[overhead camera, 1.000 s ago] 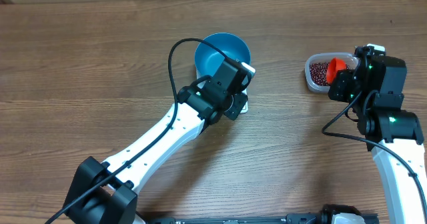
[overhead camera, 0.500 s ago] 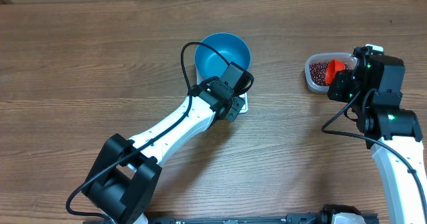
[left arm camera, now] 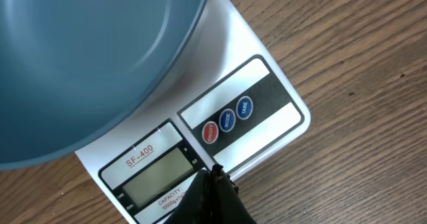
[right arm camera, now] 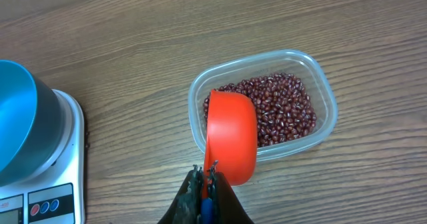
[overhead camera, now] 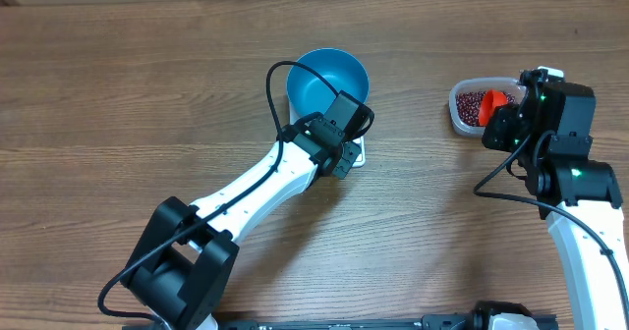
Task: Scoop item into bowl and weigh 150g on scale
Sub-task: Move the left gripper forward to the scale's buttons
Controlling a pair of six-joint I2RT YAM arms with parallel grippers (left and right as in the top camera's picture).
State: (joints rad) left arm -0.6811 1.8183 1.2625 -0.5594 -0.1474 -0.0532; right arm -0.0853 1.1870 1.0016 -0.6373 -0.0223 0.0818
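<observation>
**Beans [right arm camera: 280, 107] in the tub [right arm camera: 325, 97], bowl [overhead camera: 329, 78] on the scale [left arm camera: 267, 104]**

A loose heap of dark red-brown beans in the clear tub, on the right side of the wooden table [overhead camera: 147, 94], well apart from the bowl. Just above the tub's near-left part, the red-orange scoop [right arm camera: 230, 137], tilted, its outer side toward the right wrist camera. Contents impossible to tell. Clamped on the scoop's handle, the right gripper [right arm camera: 203, 184], fingers pressed almost together around it. Same pose there as a second ago.

Further left, near the table's middle, the blue bowl upright on the white scale, covering most of the platform. Left bare: the display and three round buttons along the near edge. Over that panel, the left gripper [left arm camera: 212, 181], fully closed and holding nothing, its tip just below the red button and beside the display. Touching or hovering: impossible to tell.

Against a second ago: lower links of the left arm [overhead camera: 265, 178] swung further right, wrist turned, gripper nudged a little toward the scale's corner. Against half a second ago: no visible change. Bowl, scale, tub and scoop exactly where before.
</observation>
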